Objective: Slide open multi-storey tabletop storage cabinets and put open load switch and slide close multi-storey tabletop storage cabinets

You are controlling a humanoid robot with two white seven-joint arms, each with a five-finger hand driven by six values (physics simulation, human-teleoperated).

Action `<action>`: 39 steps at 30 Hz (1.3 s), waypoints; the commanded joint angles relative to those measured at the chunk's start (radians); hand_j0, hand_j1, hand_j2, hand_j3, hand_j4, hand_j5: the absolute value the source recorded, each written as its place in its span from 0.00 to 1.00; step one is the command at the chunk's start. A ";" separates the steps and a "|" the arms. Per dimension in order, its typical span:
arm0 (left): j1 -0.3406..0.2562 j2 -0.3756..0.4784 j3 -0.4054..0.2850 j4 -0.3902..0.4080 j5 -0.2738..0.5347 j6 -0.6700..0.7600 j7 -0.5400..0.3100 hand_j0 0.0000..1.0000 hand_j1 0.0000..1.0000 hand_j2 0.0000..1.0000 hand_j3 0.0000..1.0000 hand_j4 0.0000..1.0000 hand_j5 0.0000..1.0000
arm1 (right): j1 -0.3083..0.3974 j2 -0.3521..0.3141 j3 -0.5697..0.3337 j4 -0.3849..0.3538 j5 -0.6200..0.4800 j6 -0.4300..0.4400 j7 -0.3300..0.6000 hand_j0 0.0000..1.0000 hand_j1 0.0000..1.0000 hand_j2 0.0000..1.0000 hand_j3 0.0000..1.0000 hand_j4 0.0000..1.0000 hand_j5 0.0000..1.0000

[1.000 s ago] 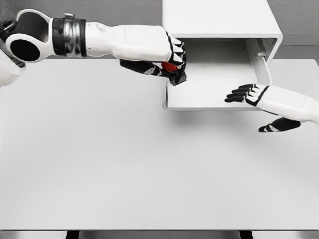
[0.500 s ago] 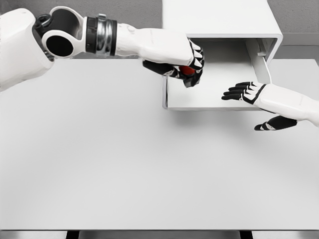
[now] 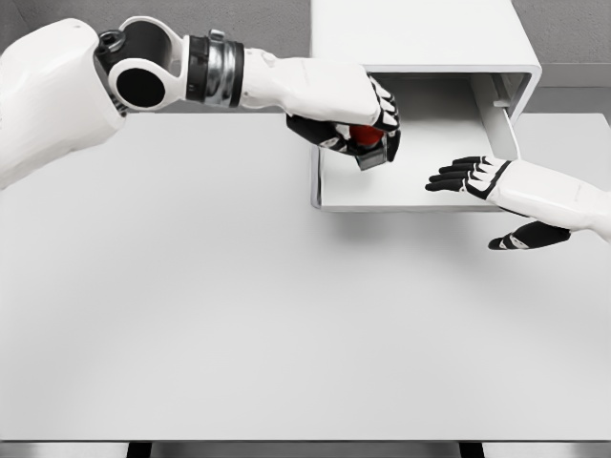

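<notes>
A white storage cabinet (image 3: pixel 420 33) stands at the table's far edge, its bottom drawer (image 3: pixel 420 196) slid out toward me. My left hand (image 3: pixel 368 129) hovers over the drawer's left part, fingers curled around the load switch (image 3: pixel 364 135), a small red and dark object mostly hidden by the fingers. My right hand (image 3: pixel 473 178) is at the drawer's right front corner, fingers stretched flat and holding nothing, thumb hanging below.
The white table (image 3: pixel 239 315) spreads wide in front of the cabinet. The drawer's right wall (image 3: pixel 503 124) rises just behind my right hand. The table's front edge runs along the bottom of the view.
My left arm has carried the load switch rightward, from the drawer's left rim to above its inside. The right hand has barely shifted.
</notes>
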 commanded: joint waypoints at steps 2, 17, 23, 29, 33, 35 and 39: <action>0.000 0.000 0.005 0.003 0.005 0.002 -0.001 0.99 0.99 0.99 0.99 0.99 0.99 | 0.000 -0.001 -0.001 0.000 -0.009 0.002 -0.001 1.00 1.00 1.00 1.00 1.00 1.00; 0.098 0.360 0.238 -0.354 0.090 0.002 0.032 1.00 1.00 1.00 1.00 1.00 1.00 | -0.002 0.009 0.001 -0.002 -0.009 0.002 -0.004 1.00 1.00 1.00 1.00 1.00 1.00; 0.515 0.564 0.532 -0.314 0.108 0.002 0.022 1.00 1.00 1.00 1.00 1.00 1.00 | -0.003 0.047 0.002 0.000 -0.007 0.002 -0.010 1.00 1.00 1.00 1.00 1.00 1.00; 0.601 0.547 0.534 -0.224 0.094 0.002 0.020 1.00 1.00 1.00 1.00 1.00 1.00 | -0.014 0.075 0.001 0.024 0.001 0.002 -0.004 1.00 1.00 1.00 1.00 1.00 1.00; 0.713 0.448 0.603 -0.195 0.019 0.002 0.019 1.00 1.00 1.00 1.00 1.00 1.00 | -0.040 0.096 0.001 0.043 0.007 0.002 -0.001 1.00 1.00 1.00 1.00 1.00 1.00; 0.749 0.448 0.611 -0.199 0.018 0.002 0.019 1.00 1.00 1.00 1.00 1.00 1.00 | -0.057 0.110 0.001 0.050 0.014 0.002 -0.001 1.00 1.00 1.00 1.00 1.00 1.00; 0.805 0.440 0.684 -0.209 0.018 0.002 0.019 1.00 1.00 1.00 1.00 1.00 1.00 | -0.061 0.117 0.002 0.055 0.017 0.002 -0.001 1.00 1.00 1.00 1.00 1.00 1.00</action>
